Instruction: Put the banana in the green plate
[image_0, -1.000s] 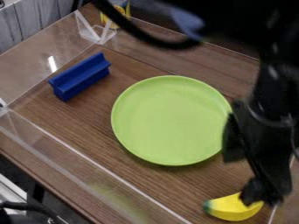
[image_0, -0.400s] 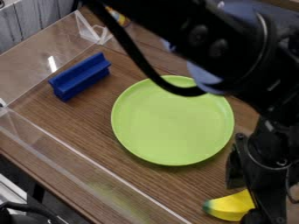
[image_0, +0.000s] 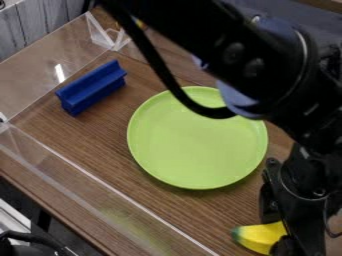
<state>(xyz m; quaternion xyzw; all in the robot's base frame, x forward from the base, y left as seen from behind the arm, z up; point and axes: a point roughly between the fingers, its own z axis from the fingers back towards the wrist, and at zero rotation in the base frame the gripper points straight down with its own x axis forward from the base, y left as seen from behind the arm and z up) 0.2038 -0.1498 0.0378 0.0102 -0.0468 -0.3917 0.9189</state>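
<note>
Lowering further than a second ago, the fingers (image_0: 297, 236) now straddle the banana (image_0: 263, 237), touching it; their spread is hidden.

A dark wood-grain counter (image_0: 80, 135) fills most of the view, its planks running on a slant. Clear plastic walls (image_0: 47, 60) edge it at the left, back and near sides, catching small bright glints of light. Behind the far-left wall lies a patch of pale grey boards (image_0: 27, 22).
</note>
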